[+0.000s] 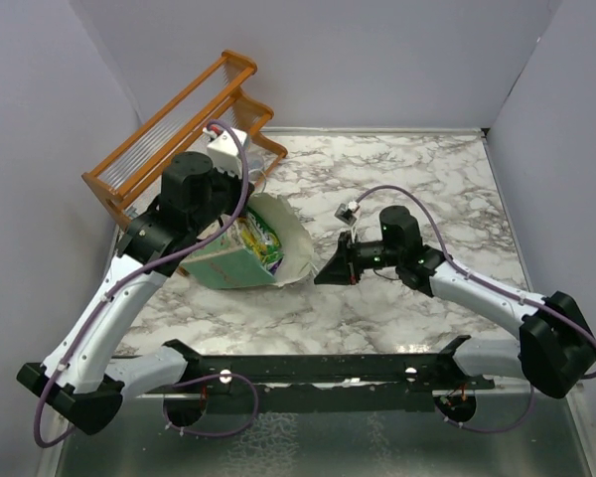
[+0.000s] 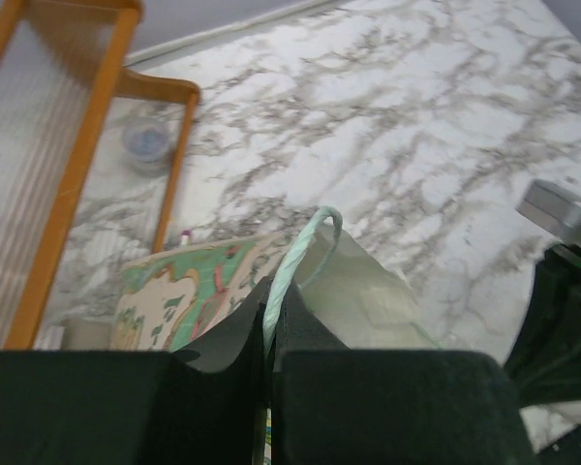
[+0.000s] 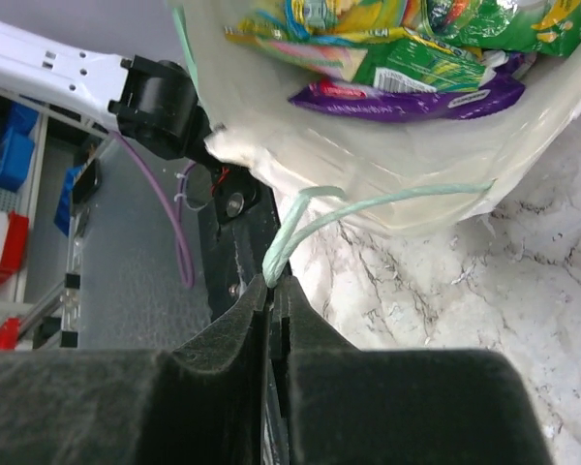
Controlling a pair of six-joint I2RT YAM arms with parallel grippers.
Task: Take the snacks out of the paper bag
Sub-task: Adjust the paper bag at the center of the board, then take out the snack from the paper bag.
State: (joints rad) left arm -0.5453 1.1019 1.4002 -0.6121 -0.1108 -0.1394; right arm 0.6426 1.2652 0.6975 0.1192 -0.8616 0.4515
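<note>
Marble tabletop (image 1: 427, 189) — purple snack (image 3: 407, 100), right-wrist only

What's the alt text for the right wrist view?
Right tool shut on the pale-green string handle of the paper bag, close up. Above, the bag's cream mouth faces the camera, showing green, yellow and purple snacks inside. Marble table at right, left arm at upper left.

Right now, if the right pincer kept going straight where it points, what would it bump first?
Probably the paper bag: its cream wall sits just ahead of the right pincer, which is shut on the string handle. The purple packet lies deeper inside, though depth is hard to judge.
</note>
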